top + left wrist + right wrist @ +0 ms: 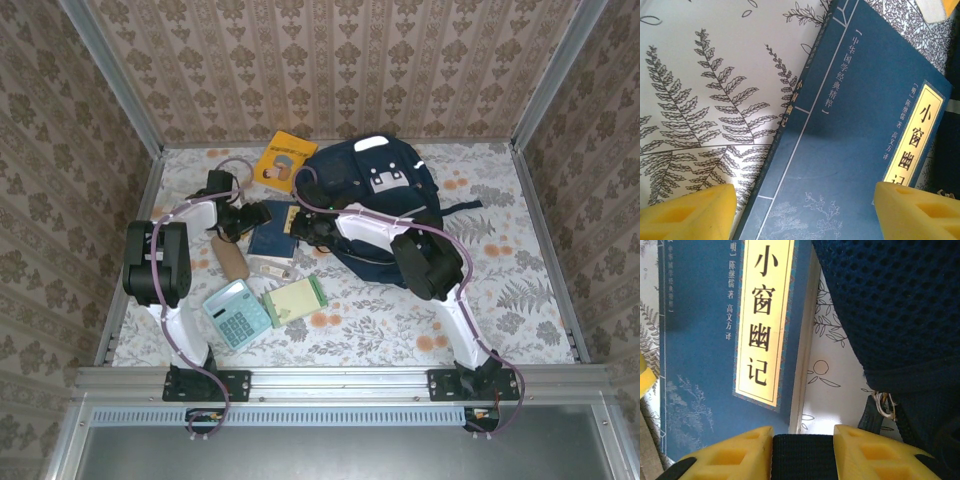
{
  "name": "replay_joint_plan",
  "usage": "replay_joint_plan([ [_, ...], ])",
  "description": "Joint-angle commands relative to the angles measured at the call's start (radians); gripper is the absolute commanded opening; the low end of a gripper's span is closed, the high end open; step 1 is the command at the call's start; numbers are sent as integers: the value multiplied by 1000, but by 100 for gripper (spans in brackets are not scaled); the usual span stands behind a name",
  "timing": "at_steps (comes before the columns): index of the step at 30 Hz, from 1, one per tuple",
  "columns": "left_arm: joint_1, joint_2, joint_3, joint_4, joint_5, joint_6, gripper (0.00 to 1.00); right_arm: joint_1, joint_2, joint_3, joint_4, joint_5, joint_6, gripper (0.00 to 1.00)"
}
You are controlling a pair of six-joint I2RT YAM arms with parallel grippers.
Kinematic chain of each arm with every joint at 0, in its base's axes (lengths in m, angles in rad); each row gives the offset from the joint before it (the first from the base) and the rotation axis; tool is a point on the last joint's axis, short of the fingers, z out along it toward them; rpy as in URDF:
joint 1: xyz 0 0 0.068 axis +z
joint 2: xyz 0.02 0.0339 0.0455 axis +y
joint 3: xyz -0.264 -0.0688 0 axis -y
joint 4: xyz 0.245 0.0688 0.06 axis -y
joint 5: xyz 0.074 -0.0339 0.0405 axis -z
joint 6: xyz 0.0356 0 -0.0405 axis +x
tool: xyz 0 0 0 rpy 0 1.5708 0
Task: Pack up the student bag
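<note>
Shows the student bag (385,200) slumped at the far middle of the table (520,300), just beside a blue book (271,238) on its left; has the right gripper (802,450) closing on a dark strap (802,460) of the bag. Has the left gripper (805,210) poised over the book, fingers spread wide, holding nothing.

Lab test booth, aluminium frame (340,378), wallpapered panels (340,70), floral tablecloth (380,320)
</note>
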Motion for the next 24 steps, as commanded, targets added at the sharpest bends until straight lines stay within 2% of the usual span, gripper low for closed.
replay_joint_plan([
  [1,-14,9,-8,-7,27,31,73,1,31,12,22,-52,17,38],
  [5,-19,29,-2,-1,67,28,73,1,64,23,76,-121,30,37],
  [12,-26,54,10,2,161,33,67,1,87,28,79,-140,52,34],
  [15,-26,43,1,52,266,25,64,1,87,28,83,-143,52,32],
  [19,-25,12,-47,206,462,-17,62,-4,83,11,106,-158,64,29],
  [24,-20,-11,-99,360,571,-78,57,-9,68,-25,137,-165,81,28],
])
